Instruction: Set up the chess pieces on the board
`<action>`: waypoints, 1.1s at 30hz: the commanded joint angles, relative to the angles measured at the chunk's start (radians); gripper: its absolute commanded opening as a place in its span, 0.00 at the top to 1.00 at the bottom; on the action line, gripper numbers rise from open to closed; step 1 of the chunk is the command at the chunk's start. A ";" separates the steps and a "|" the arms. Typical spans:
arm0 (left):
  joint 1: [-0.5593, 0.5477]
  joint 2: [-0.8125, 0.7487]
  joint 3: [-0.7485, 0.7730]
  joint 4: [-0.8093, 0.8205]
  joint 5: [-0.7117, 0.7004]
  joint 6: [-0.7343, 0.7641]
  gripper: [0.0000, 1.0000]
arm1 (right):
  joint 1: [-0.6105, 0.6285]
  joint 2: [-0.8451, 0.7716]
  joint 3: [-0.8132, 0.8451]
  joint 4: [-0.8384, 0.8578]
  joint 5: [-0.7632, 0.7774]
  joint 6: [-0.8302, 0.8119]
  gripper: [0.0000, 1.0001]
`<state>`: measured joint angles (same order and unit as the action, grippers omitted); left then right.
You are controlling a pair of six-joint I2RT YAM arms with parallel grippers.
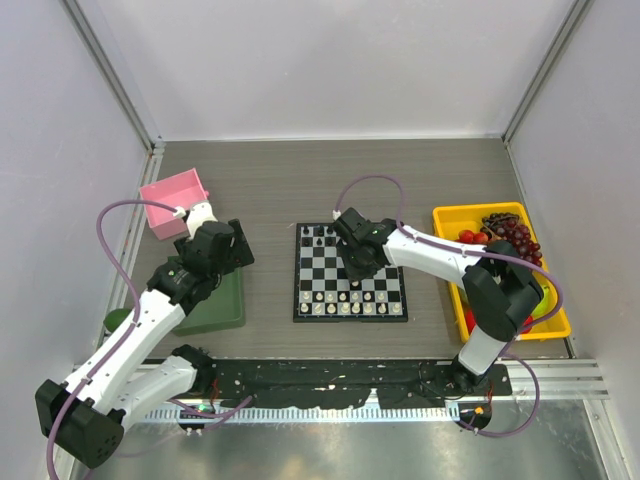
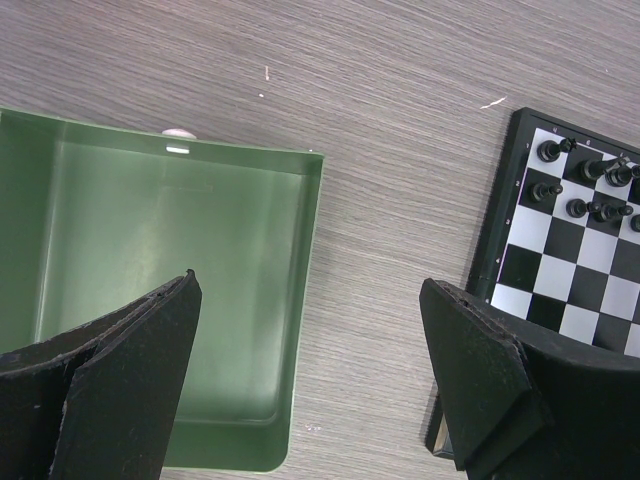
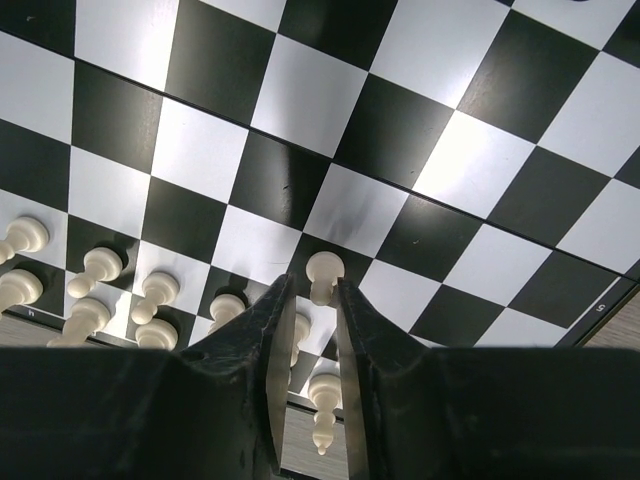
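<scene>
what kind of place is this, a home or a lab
Most likely a robotics lab test cell: a left arm and right arm bolted to a rail, plain white walls closing it in, and props: a chessboard, a yellow tray of fruit.

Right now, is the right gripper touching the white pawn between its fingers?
Cannot tell. In the right wrist view the right gripper closely brackets the white pawn on the board, but neither contact nor a gap shows plainly.
</scene>
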<state>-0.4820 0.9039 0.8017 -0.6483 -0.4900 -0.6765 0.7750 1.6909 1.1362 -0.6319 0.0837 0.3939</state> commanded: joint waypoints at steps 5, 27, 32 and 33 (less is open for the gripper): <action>0.010 0.009 0.022 0.013 -0.028 0.005 0.01 | -0.005 -0.008 0.030 0.001 0.001 -0.015 0.70; 0.013 0.009 0.022 0.010 -0.024 0.003 0.01 | -0.005 -0.034 0.040 -0.006 0.002 -0.017 0.83; 0.013 0.004 0.017 0.012 -0.022 0.000 0.01 | -0.009 -0.065 0.045 -0.014 0.027 -0.013 0.84; 0.013 0.004 0.017 0.010 -0.022 0.000 0.01 | -0.011 -0.071 0.043 -0.014 0.030 -0.012 0.84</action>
<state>-0.4755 0.9161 0.8017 -0.6483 -0.4896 -0.6739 0.7700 1.6840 1.1374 -0.6388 0.0834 0.3870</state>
